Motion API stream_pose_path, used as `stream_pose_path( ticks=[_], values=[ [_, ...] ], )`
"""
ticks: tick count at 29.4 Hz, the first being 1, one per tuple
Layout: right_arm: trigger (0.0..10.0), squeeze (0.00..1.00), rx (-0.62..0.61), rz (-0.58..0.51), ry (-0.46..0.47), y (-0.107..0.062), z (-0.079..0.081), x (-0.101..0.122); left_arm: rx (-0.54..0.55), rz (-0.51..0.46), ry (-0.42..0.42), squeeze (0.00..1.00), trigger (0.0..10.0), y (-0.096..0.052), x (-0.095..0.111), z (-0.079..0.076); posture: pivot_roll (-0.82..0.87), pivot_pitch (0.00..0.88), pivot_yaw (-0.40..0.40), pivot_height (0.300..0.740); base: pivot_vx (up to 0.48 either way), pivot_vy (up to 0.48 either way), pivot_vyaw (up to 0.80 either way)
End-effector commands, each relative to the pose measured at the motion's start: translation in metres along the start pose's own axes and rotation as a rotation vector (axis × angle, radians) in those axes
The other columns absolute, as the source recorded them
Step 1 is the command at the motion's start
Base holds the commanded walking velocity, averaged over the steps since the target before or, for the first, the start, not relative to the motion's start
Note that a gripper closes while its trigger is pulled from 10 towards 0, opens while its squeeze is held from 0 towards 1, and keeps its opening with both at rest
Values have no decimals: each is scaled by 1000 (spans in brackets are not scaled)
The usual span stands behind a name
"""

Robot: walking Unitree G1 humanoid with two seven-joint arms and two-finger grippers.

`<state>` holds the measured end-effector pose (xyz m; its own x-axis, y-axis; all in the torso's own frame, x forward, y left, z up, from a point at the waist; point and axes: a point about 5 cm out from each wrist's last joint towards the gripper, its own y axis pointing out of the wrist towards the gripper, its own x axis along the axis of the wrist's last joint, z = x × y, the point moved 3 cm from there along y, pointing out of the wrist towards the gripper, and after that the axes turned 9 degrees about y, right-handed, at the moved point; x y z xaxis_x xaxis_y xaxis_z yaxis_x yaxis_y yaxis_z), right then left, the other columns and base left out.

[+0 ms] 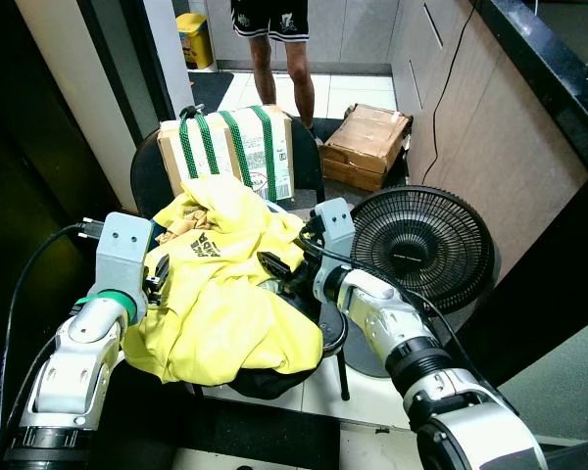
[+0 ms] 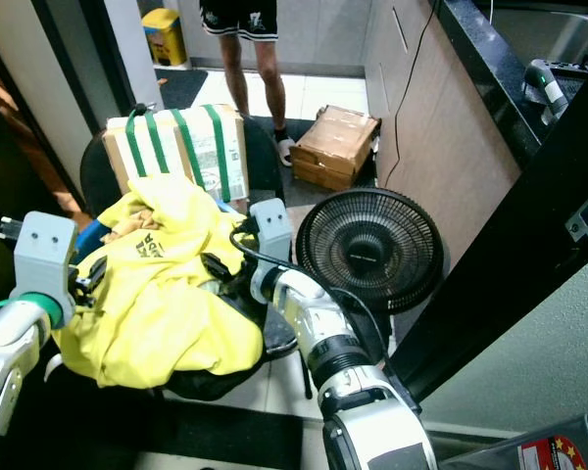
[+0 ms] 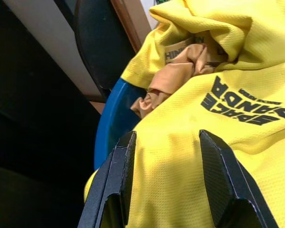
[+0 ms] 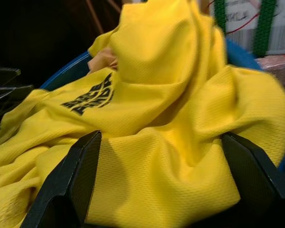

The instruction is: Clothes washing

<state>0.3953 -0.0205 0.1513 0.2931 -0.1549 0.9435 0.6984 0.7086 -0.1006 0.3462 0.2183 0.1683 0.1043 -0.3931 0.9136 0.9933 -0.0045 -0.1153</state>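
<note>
Left eye: yellow shirt (image 1: 216, 294) heaped over a blue basin on a chair (image 1: 153, 176), left gripper (image 1: 158, 279) and right gripper (image 1: 280, 267) flanking the pile, likely to gather it for washing.
Right eye: same scene; fan (image 2: 370, 250) beside, person (image 2: 243, 39) behind.
Left wrist: fingers (image 3: 217, 178) spread, cloth between, not clenched; basin (image 3: 111, 126) rim peeks out.
Right wrist: fingers (image 4: 83, 173) wide apart, straddling a fold.
</note>
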Motion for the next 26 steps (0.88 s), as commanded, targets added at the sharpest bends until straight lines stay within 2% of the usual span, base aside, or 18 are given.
stream_pose_path(
  ticks=[1, 3, 5, 9, 10, 11, 12, 13, 14, 26],
  values=[
    [10000, 0, 53, 123, -8, 4, 12, -24, -11, 8, 22, 0, 10000, -2, -1, 0, 158, 127, 109, 740, 0, 0, 0],
    [10000, 0, 70, 219, -41, 2, 14, -43, -24, 9, 30, 0, 10000, -3, -1, -2, 158, 127, 109, 740, 0, 0, 0],
    [10000, 0, 75, 267, -52, 0, 14, -55, -36, 13, 35, 0, 10000, -4, -2, -3, 165, 117, 107, 740, 0, 0, 0],
    [10000, 0, 70, 283, -58, 0, 14, -58, -60, 19, 42, 0, 10000, -5, -4, -7, 161, 110, 113, 740, 0, 0, 0],
    [4980, 0, 62, 283, -69, 0, 12, -58, -66, 20, 44, 0, 10000, -4, -4, -8, 161, 110, 113, 740, 0, 0, 0],
    [4980, 0, 57, 283, -76, 0, 11, -57, -69, 20, 45, 0, 10000, -4, -4, -8, 161, 110, 113, 740, 0, 0, 0],
    [745, 0, 55, 279, -76, 0, 11, -56, -72, 19, 45, 0, 10000, -3, -3, -9, 161, 110, 113, 740, 0, 0, 0],
    [745, 0, 56, 276, -73, 0, 11, -55, -73, 19, 45, 0, 10000, -3, -3, -9, 161, 110, 113, 740, 0, 0, 0],
    [0, 0, 55, 271, -72, 0, 10, -53, -74, 19, 45, 0, 10000, -2, -3, -9, 157, 105, 119, 740, 0, 0, 0],
    [0, 0, 69, 244, -70, 0, 10, -48, -78, 9, 48, 0, 10000, 1, 0, -10, 156, 97, 123, 740, 0, 0, 0]
  ],
)
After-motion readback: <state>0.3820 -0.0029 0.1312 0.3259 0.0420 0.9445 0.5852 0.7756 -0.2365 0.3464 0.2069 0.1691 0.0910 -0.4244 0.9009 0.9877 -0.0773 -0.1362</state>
